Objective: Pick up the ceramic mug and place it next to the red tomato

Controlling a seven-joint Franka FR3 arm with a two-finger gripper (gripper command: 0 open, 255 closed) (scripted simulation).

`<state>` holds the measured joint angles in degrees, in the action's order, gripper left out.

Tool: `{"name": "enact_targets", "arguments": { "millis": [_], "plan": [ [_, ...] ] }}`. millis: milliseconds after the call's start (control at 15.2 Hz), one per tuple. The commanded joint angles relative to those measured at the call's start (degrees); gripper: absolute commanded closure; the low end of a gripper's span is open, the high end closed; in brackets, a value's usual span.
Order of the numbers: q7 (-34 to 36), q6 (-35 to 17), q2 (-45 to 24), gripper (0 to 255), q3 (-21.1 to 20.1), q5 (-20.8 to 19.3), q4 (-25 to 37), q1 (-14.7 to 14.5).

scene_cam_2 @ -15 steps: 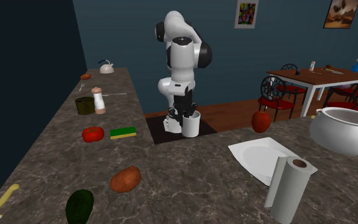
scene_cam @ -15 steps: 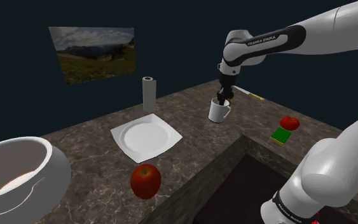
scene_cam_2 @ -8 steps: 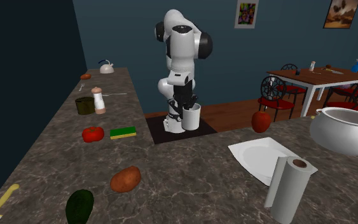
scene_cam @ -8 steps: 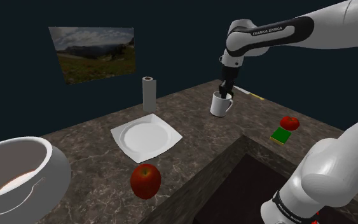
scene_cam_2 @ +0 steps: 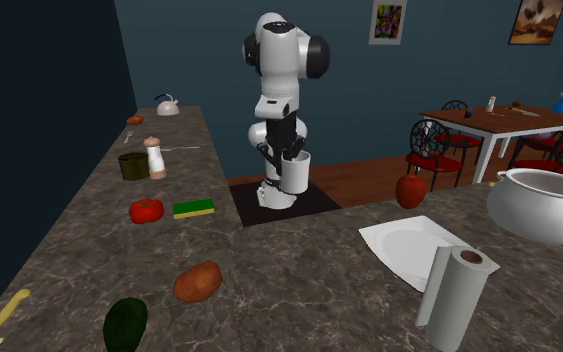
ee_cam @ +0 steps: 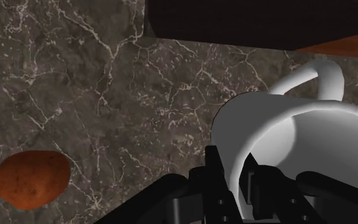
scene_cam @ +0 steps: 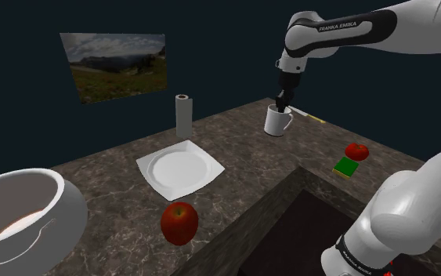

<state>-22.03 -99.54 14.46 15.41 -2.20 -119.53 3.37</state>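
Stone counter [scene_cam: 109,188], dark with pale veins, runs across the shoulder view. Nearest, at that view's lower left, sits a large white bowl [scene_cam: 23,212]. A red apple [scene_cam: 179,223] stands near the counter's front edge, beside a dark sunken sink [scene_cam: 305,227]. Behind the apple lies a square white plate [scene_cam: 179,168].

Farther back, on the view's right, a green and yellow sponge [scene_cam: 346,166] lies just in front of a red tomato [scene_cam: 357,151]. Beyond the plate, and left of the tomato in this view, a white mug [scene_cam: 276,121] hangs upright in the air, clear of the counter, with its handle toward the view's right. A black gripper [scene_cam: 280,107] comes down onto it from above. Its jaws are clamped on the mug's wall at the rim, one inside and one outside. The mug is well apart from the tomato.

Farther still, a paper towel roll [scene_cam: 183,116] stands upright at the counter's back edge. A landscape picture [scene_cam: 114,65] hangs on the dark wall behind it.

From the wrist view, the fingers [ee_cam: 212,168] pinch the white wall between them, and the handle loops away from the gripper. Far below, a brown potato [ee_cam: 31,179] lies on the counter.

From the second exterior view, the mug hangs in front of the white arm [scene_cam_2: 279,60], and the tomato and sponge lie to its left.
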Motion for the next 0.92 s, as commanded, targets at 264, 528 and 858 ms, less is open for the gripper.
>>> {"name": "enact_targets", "arguments": {
  "millis": [264, 528, 858],
  "plan": [
    [-7.89, 0.54, -0.37, 255, 5.07, -1.98, 1.07, 3.36],
    [-13.68, 0.71, -1.9, 255, 8.75, -2.85, 2.92, 5.6],
    [-21.34, 0.9, -5.36, 255, 13.48, -2.96, 6.66, 8.29]
  ]
}}
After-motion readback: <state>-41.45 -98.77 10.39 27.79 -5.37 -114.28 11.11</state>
